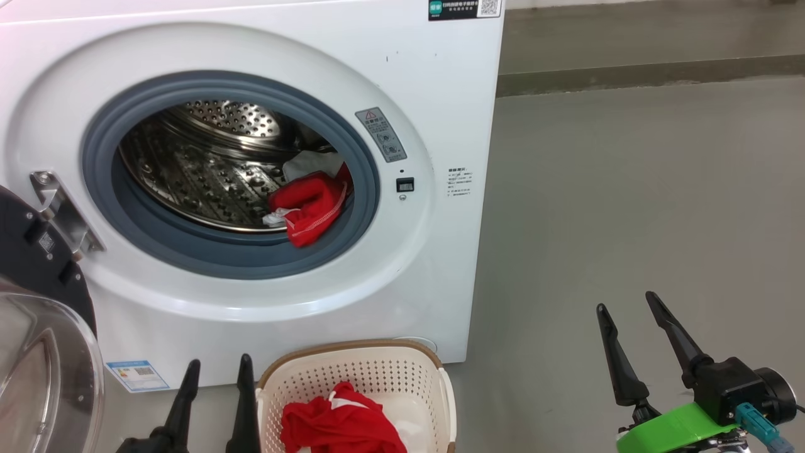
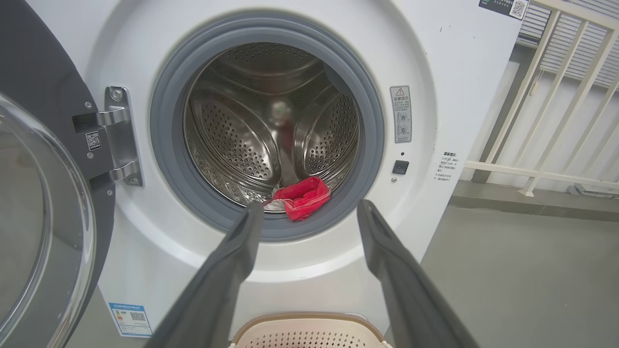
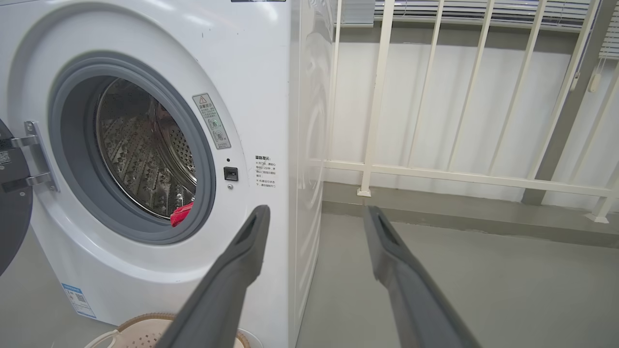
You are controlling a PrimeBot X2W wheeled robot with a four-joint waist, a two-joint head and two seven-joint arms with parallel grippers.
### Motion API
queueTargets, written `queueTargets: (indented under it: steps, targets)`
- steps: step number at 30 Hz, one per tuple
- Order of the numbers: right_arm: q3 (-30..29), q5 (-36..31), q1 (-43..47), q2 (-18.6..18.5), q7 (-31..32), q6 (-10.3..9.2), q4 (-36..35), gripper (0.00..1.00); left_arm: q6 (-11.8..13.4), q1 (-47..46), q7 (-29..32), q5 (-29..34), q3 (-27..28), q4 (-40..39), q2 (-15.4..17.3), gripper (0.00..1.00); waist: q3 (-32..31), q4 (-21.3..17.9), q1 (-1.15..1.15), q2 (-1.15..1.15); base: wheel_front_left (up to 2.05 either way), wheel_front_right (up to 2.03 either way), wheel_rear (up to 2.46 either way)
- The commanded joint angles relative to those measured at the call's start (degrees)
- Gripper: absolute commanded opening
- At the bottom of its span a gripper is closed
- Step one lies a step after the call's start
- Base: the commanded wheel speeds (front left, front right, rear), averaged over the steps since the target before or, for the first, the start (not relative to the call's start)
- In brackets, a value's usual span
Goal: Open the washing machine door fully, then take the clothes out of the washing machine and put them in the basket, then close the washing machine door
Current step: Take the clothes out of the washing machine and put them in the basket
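The white washing machine (image 1: 427, 82) stands with its round door (image 1: 38, 327) swung open to the left, the glass bowl showing (image 2: 34, 227). Red and white clothes (image 1: 311, 201) lie at the drum's front right lip (image 2: 302, 198) (image 3: 181, 214). A cream basket (image 1: 358, 368) on the floor below the opening holds a red and white garment (image 1: 339, 425). My left gripper (image 1: 217, 368) is open and empty just left of the basket, pointing at the opening (image 2: 309, 210). Over bare floor right of the machine, my right gripper (image 1: 629, 302) hangs open and empty (image 3: 314, 212).
Grey concrete floor (image 1: 629, 201) spreads to the machine's right. A white railing (image 3: 459, 176) and wall stand behind it. The open door's metal hinge (image 2: 118, 137) sticks out at the opening's left. The basket rim (image 3: 145, 321) sits close against the machine's front.
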Motion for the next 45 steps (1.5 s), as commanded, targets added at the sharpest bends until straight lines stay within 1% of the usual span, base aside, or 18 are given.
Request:
queueTargets:
  steps: [1,20,33,39,44,45]
  targets:
    - [1.06,-0.22,-0.71,-0.31,-0.36,0.26,-1.55,1.00,0.36,-0.52,-0.21,0.12,1.63,-1.48,0.70,1.00,-0.16,0.01,0.00,0.00,0.00,0.00,0.00]
    - [1.34,-0.01,-1.07,-0.31,-0.36,0.26,-1.51,1.00,1.65,-0.60,-0.23,-0.69,1.22,-1.86,0.74,1.00,1.01,-0.21,0.00,0.00,0.00,0.00,0.00]
    - [1.75,-0.32,-1.55,-0.31,-0.36,0.26,-1.61,1.00,2.09,-3.59,-0.35,-0.75,0.85,0.00,0.76,1.00,2.93,-0.33,0.00,0.00,0.00,0.00,0.00]
    - [2.07,-0.64,-2.31,-0.31,-0.36,0.26,-2.16,1.00,2.08,-6.12,-0.40,-0.89,0.27,1.41,0.74,1.00,5.44,-0.31,0.00,0.00,0.00,0.00,0.00]
    - [2.17,-1.05,-4.26,-0.31,-0.36,0.26,-3.02,1.00,2.01,-10.28,-0.43,-0.47,-0.32,2.25,0.77,1.00,9.65,-0.08,0.00,0.00,0.00,0.00,0.00]
    - [2.29,-1.14,-5.29,-0.31,-0.36,0.26,-3.41,1.00,1.80,-12.49,-0.44,-0.39,-0.43,2.77,0.97,1.00,11.58,-0.06,0.00,0.00,0.00,0.00,0.00]
